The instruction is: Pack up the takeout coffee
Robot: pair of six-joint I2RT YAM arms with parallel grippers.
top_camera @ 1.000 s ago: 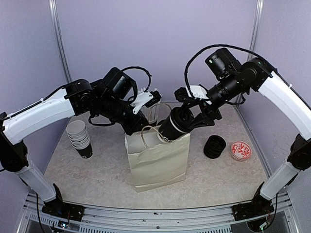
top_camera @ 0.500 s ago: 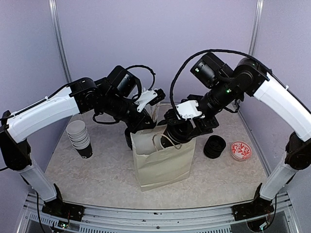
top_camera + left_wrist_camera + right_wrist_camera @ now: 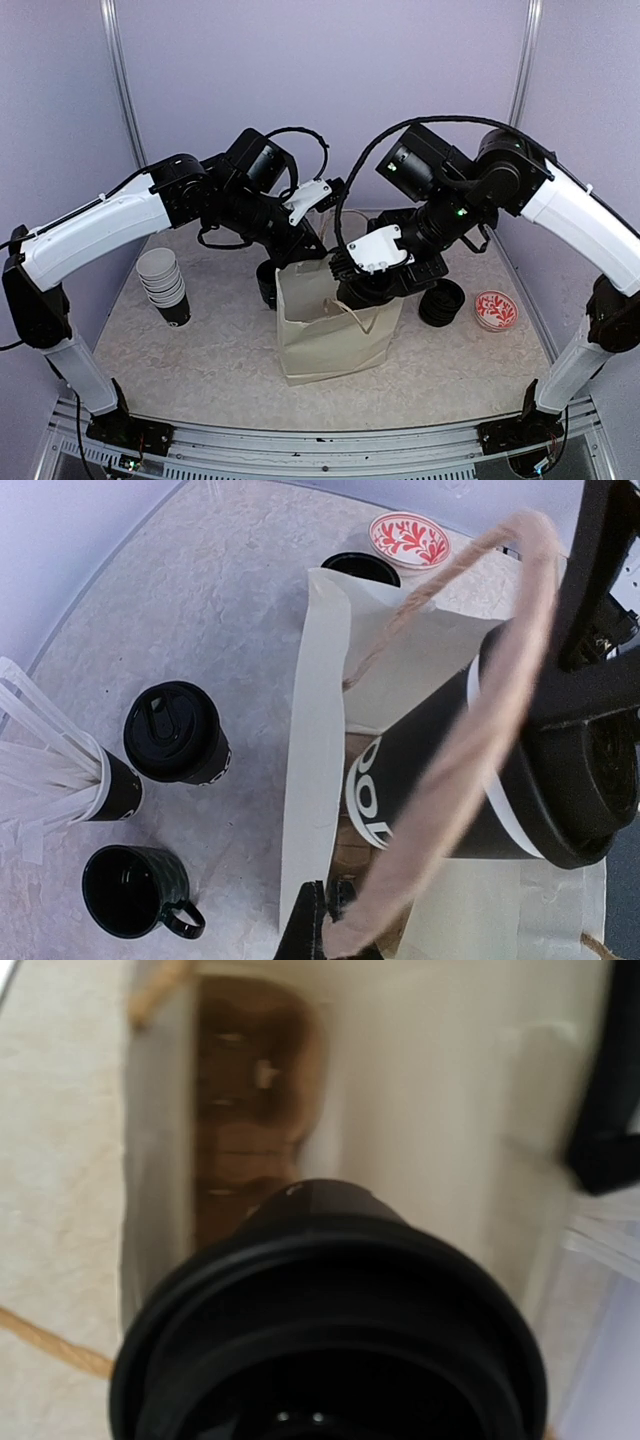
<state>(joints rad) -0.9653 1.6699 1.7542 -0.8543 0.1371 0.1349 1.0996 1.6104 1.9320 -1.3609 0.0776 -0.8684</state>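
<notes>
A black lidded takeout cup [image 3: 440,780] with white lettering is held tilted in the mouth of the open paper bag [image 3: 325,340], its base inside. My right gripper [image 3: 370,283] is shut on the cup near its lid. In the right wrist view the cup's lid [image 3: 330,1330] fills the lower middle of the frame and hides the fingers, with the bag's brown inside [image 3: 250,1110] beyond. My left gripper [image 3: 335,925] is shut on the bag's far rim at the base of its rope handle [image 3: 470,730]. A second lidded takeout cup [image 3: 178,733] stands on the table behind the bag.
A black cup of white straws [image 3: 110,785] and a glossy dark mug [image 3: 135,890] stand by the second cup. A stack of empty cups [image 3: 165,283] is at the left. A stack of black lids [image 3: 441,302] and a red patterned dish [image 3: 495,310] are to the right.
My right gripper has come down and turned, lowering the cup from above the bag's rim into its mouth. The bag and my left gripper have shifted a little right.
</notes>
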